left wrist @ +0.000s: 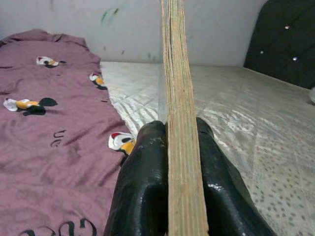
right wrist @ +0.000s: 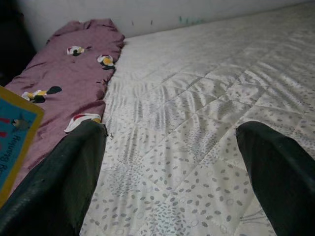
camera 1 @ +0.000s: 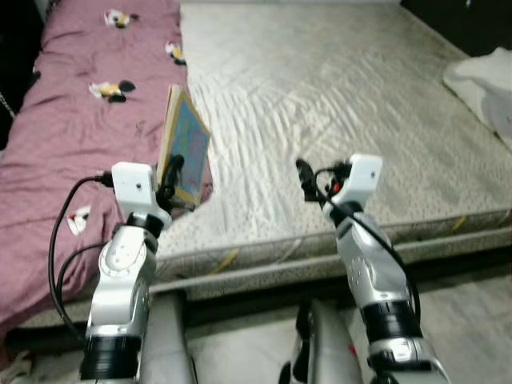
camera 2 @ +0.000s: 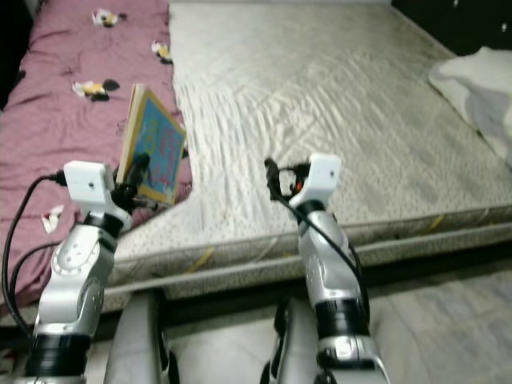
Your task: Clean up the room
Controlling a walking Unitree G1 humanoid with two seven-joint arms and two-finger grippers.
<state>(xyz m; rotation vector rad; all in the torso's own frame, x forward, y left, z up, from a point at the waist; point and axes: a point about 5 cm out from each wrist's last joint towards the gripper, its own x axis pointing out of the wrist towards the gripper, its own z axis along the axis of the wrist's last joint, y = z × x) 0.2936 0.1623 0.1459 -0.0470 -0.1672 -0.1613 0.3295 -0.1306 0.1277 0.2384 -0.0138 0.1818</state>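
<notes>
left gripper (left wrist: 179,162): pinching upright book (camera 1: 186,144), its edge between the fingers
right gripper (right wrist: 172,162): spread above mattress (camera 1: 336,88)
blanket (camera 1: 88,136): at 10 o'clock

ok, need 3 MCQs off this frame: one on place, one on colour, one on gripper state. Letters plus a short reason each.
1. Where is the book?
A. flat on the mattress
B. held up in the left gripper over the bed's edge
C. on the floor

2. What colour is the blanket?
A. green
B. white
C. mauve pink

3. How is the right gripper?
A. open, holding nothing
B. shut on the book
C. shut on a pillow

Key:
1 B, the left gripper clamps the book from both sides, upright.
2 C, mauve pink with small cartoon prints, beside the pale mattress.
3 A, its fingers stand wide apart with bare mattress between.
</notes>
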